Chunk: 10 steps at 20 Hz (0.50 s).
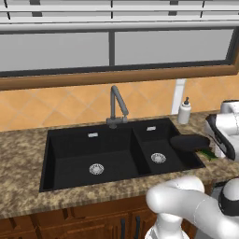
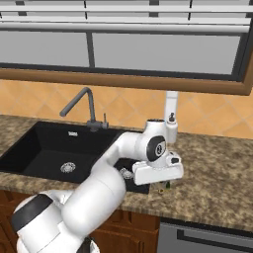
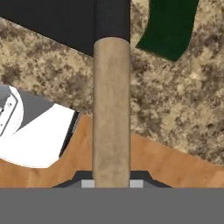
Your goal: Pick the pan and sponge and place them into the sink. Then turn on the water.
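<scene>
Pincer [image 3: 112,183] clamped tight on the light-brown handle [image 3: 111,109] of the frying pan [image 1: 189,142], gripping far out on it, probably so the pan body stays clear of the hand. Pan sits at the right edge of the sink [image 1: 84,161], overhanging the small bowl. Green sponge [image 3: 168,28] lies on the worktop [image 3: 183,100] right of the sink, just beside the pan

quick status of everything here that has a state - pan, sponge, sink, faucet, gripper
pan: at the sink's right edge over the small bowl, its light-brown handle gripped
sponge: lying on the counter beside the pan, not picked yet
sink: both bowls hold nothing
faucet: off, no stream
gripper: shut on the pan's handle
</scene>
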Motion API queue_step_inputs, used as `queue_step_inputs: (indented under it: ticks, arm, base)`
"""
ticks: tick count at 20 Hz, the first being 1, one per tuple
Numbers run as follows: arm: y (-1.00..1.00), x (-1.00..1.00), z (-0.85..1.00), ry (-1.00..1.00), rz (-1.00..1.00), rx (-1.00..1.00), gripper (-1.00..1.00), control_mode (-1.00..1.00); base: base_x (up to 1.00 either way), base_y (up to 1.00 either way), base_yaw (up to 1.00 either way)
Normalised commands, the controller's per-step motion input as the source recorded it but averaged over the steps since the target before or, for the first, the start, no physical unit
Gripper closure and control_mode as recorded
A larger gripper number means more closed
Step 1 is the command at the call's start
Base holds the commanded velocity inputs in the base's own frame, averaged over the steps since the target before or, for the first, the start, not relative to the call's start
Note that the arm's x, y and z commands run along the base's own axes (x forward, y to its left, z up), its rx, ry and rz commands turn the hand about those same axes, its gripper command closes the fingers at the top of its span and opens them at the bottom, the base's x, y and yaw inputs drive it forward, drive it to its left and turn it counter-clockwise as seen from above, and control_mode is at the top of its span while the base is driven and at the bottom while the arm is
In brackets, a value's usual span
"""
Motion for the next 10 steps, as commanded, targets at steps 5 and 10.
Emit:
queue_step_inputs:
  ticks: [5, 10]
  arm:
    - [1.00, 0.02, 0.35, -0.01, 0.39, 0.00, 1.00, -1.00]
    - [0.92, -0.19, 0.68, -0.14, 0.31, 0.02, 1.00, -1.00]
  base:
    - [0.00, 0.00, 0.00]
    - [0.00, 0.00, 0.00]
